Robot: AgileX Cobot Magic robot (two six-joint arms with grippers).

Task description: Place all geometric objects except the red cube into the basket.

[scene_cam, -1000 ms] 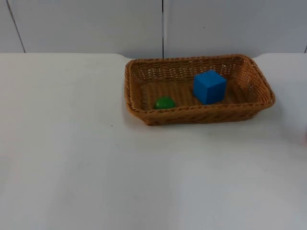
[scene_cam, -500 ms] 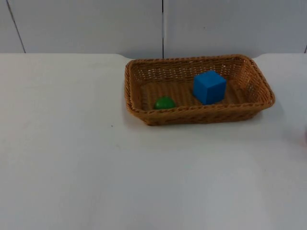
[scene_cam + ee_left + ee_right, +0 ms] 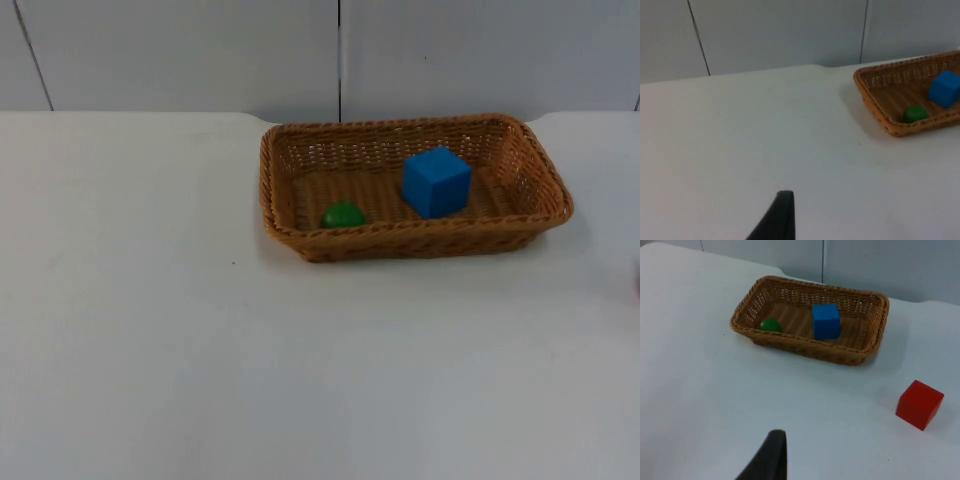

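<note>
On the white table (image 3: 150, 350) the basket (image 3: 545, 165) holds the blue cube (image 3: 436, 181) and green ball (image 3: 343, 215), the red cube (image 3: 919, 404) sits well apart, so both arms should simply wait clear; both grippers are empty, though whether they are open cannot be told.

Basket (image 3: 545, 170): brown wicker, rectangular, upright on white counter near the partition wall.
Blue cube (image 3: 436, 181): inside basket, mid-floor, resting flat.
Green ball (image 3: 343, 214): inside basket, against one long wall, well apart from blue cube.
Red cube (image 3: 919, 404): on counter, outside basket, near one short end.
</note>
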